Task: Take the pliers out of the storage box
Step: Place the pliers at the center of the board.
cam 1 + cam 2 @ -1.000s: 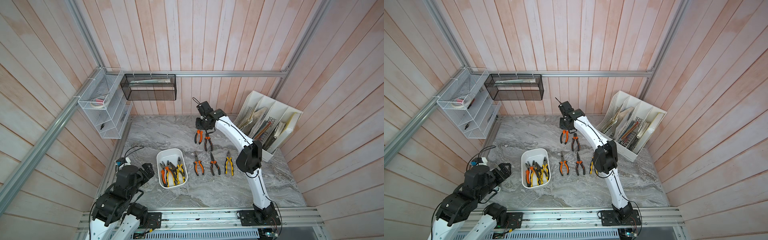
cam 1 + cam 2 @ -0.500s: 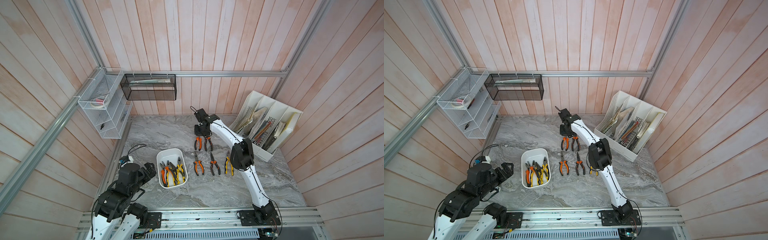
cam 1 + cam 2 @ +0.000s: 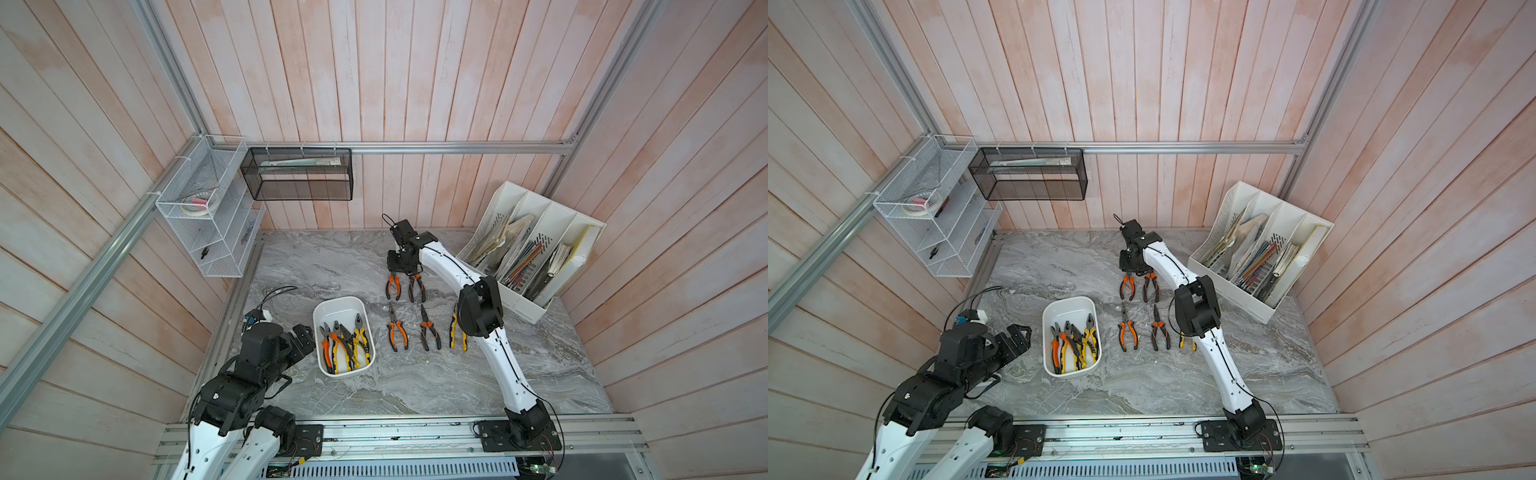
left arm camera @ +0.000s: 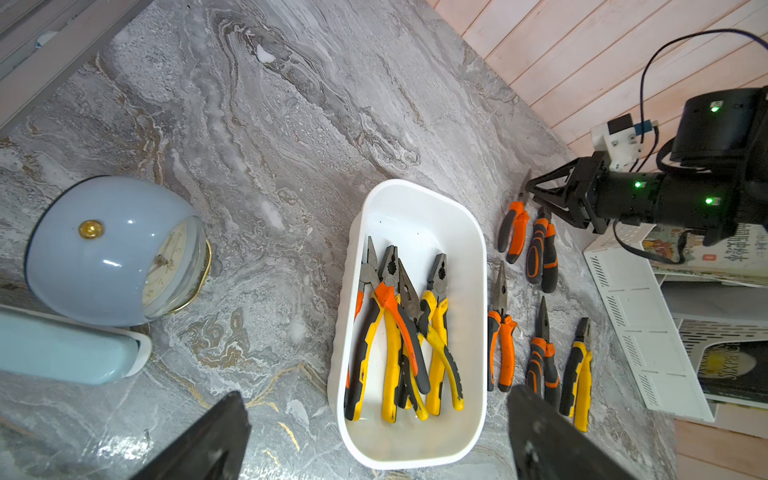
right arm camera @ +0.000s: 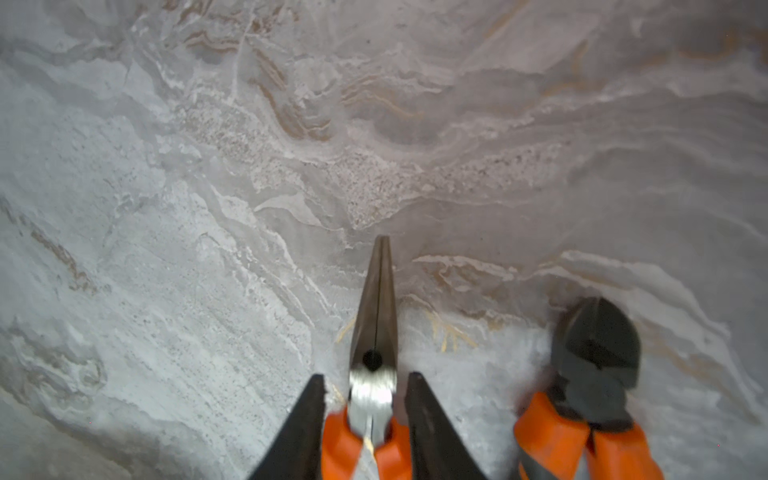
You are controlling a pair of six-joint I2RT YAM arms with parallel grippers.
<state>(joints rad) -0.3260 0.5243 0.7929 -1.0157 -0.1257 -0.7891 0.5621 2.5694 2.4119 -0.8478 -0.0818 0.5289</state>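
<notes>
The white storage box [image 3: 344,300] [image 3: 1070,300] [image 4: 415,187] holds several pliers [image 3: 345,345] [image 4: 399,332] with yellow and orange handles. Three pliers [image 3: 430,332] lie in a row on the marble to its right, and two more [image 3: 417,287] lie behind them. My right gripper [image 3: 402,272] [image 5: 366,376] points down at the back pair. It is open, and its fingers straddle the head of orange long-nose pliers [image 5: 376,299] lying on the table, with a gap on each side. Orange cutters [image 5: 598,345] lie beside them. My left gripper [image 3: 305,336] [image 4: 374,436] hovers open at the box's left.
A white file organizer [image 3: 536,249] full of papers stands at the back right, close to the right arm. A black mesh basket [image 3: 299,174] and a white wire basket [image 3: 203,208] hang on the walls. A pale blue clock [image 4: 112,249] sits on the table in the left wrist view.
My right gripper came down with the orange long-nose pliers, set them beside the cutters and opened off them. The left arm shifted slightly.
</notes>
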